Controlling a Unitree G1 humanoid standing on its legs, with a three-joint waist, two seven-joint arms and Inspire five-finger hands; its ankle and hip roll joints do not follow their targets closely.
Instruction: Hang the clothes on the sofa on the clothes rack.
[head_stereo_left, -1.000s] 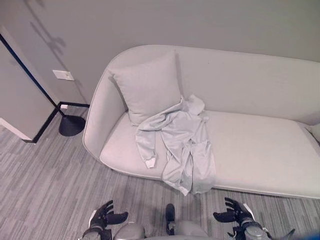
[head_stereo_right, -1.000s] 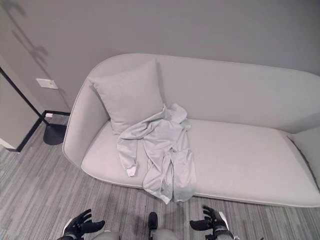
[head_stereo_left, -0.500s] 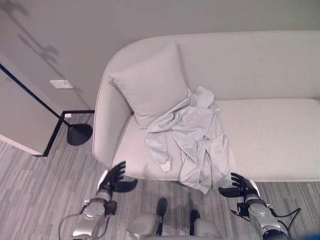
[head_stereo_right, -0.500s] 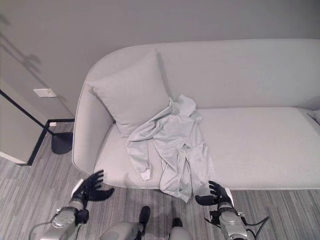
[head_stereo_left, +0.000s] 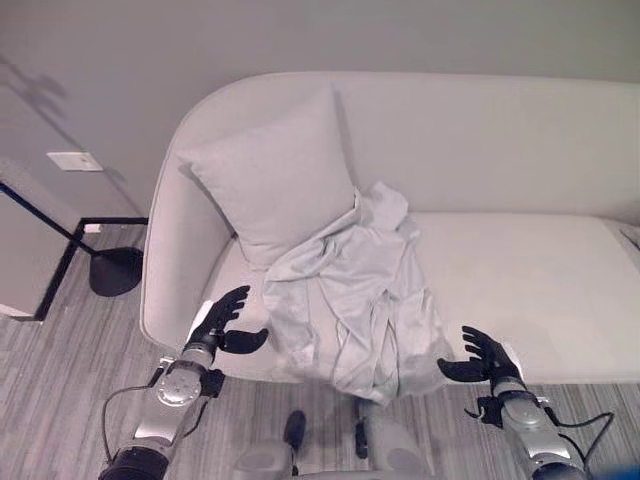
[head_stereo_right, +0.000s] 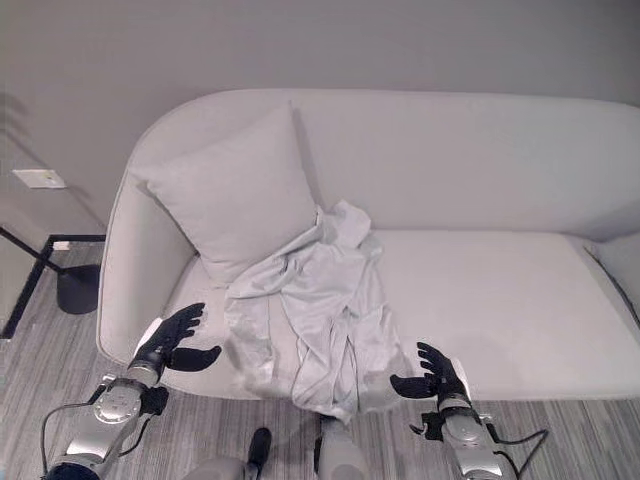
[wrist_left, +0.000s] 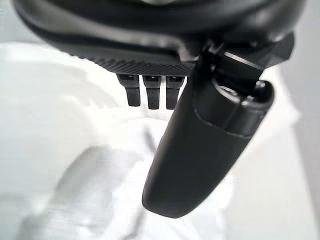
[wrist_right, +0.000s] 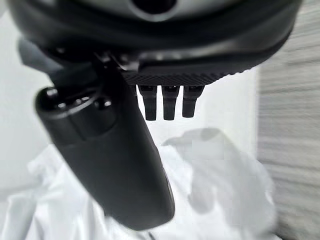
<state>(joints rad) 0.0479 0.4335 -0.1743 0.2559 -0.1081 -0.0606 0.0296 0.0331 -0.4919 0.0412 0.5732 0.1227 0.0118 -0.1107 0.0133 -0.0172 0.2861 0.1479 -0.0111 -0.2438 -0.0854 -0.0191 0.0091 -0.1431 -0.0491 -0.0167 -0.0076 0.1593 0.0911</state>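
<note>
Soft even indoor light — faint wall shadows; wrist views blurred.

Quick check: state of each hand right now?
Left hand: open, holding nothing.
Right hand: open, holding nothing, beside the crumpled light grey garment.

Grey wall (head_stereo_left: 300, 35), striped grey carpet (head_stereo_left: 60, 360), black lamp base (head_stereo_left: 115, 271).

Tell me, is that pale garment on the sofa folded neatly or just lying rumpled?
Rumpled. The garment sprawls in creases against the cushion, one end drooping over the sofa's front edge.
</note>
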